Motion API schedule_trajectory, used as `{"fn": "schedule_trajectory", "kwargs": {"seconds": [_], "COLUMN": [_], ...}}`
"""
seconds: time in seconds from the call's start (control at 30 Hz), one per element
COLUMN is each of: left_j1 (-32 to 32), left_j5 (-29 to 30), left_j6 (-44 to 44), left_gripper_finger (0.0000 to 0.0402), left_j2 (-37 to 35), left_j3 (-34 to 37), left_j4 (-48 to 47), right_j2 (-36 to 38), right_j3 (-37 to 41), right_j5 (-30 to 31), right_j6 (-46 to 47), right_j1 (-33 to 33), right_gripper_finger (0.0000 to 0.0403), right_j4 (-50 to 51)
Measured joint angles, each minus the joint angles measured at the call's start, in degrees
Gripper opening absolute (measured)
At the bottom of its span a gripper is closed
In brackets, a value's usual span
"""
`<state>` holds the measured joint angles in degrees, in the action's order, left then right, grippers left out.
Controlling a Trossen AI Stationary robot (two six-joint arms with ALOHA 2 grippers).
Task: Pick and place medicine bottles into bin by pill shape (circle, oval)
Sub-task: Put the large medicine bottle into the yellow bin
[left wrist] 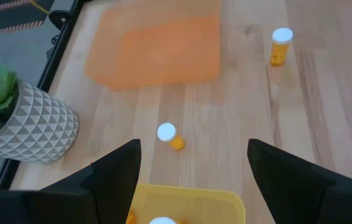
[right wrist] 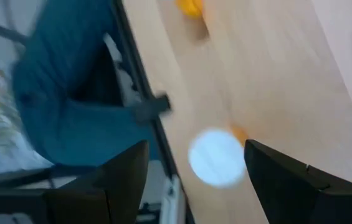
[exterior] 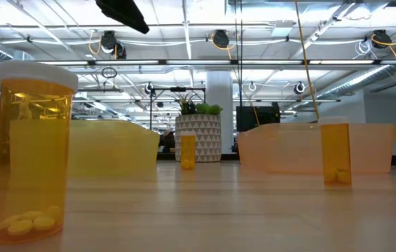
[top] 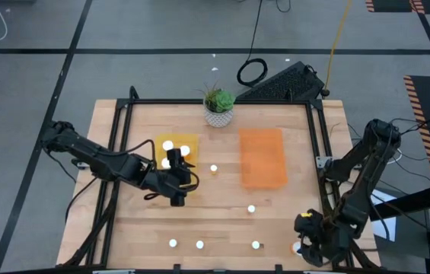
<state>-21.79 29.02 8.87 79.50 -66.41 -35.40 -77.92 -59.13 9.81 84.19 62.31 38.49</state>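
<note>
Right gripper [right wrist: 191, 165] open at the table's near right corner, directly over a white-capped bottle [right wrist: 216, 157] standing between its fingers' line, not gripped. Left gripper [left wrist: 191, 168] open, empty, above the yellow bin [left wrist: 188, 202] holding bottles.

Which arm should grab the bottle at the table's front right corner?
Right. The right gripper hangs open directly over that bottle at the table's edge; the left gripper is open over the yellow bin, far across.

Left pincer [top: 178, 185] above yellow bin [top: 170, 144] (three bottles inside).
</note>
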Motion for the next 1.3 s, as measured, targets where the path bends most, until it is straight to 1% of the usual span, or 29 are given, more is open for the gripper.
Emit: {"fn": "schedule_trajectory", "kwargs": {"seconds": [0.1,0.3,0.47,0.67,0.77,0.87,1.07,1.13,1.3], "left_j1": [0.7,2.4,3.3,3.4,3.4,3.4,3.4,3.4,3.4], "left_j5": [-0.6,-0.7,-2.1,-2.2,-2.2,-2.2,-2.2,-2.2,-2.2], "left_j6": [-0.9,-1.3,-1.3,-1.8,-1.8,-2.5,-2.7,-2.7,-2.7], "left_gripper_finger": [0.0298,0.0298,0.0298,0.0298,0.0298,0.0298,0.0298,0.0298,0.0298], "left_j2": [0.0,0.0,0.0,0.0,0.0,0.0,0.0,0.0,0.0], "left_j3": [0.0,0.0,0.0,0.0,0.0,0.0,0.0,0.0,0.0], "left_j4": [0.0,0.1,0.1,0.2,0.8,1.2,1.5,1.5,1.7], "right_j2": [-2.1,-5.4,-9.5,-13.1,-14.2,-14.6,-14.7,-14.7,-14.5], "right_j3": [0.0,0.0,0.0,1.1,2.4,4.8,10.1,11.6,13.6], "right_j5": [-2.6,-2.5,-2.5,-2.6,-2.5,-2.0,3.8,5.3,6.2], "right_j6": [1.6,3.5,0.9,-0.2,-1.4,-2.5,-5.2,-6.1,-8.3], "right_j1": [1.8,4.8,6.3,6.8,6.8,6.6,5.1,4.3,2.5], "right_gripper_finger": [0.0258,0.0258,0.0258,0.0255,0.0243,0.0223,0.0180,0.0170,0.0159], "right_j4": [1.7,0.9,0.3,-1.3,-4.4,-10.4,-19.0,-20.9,-22.0]}}
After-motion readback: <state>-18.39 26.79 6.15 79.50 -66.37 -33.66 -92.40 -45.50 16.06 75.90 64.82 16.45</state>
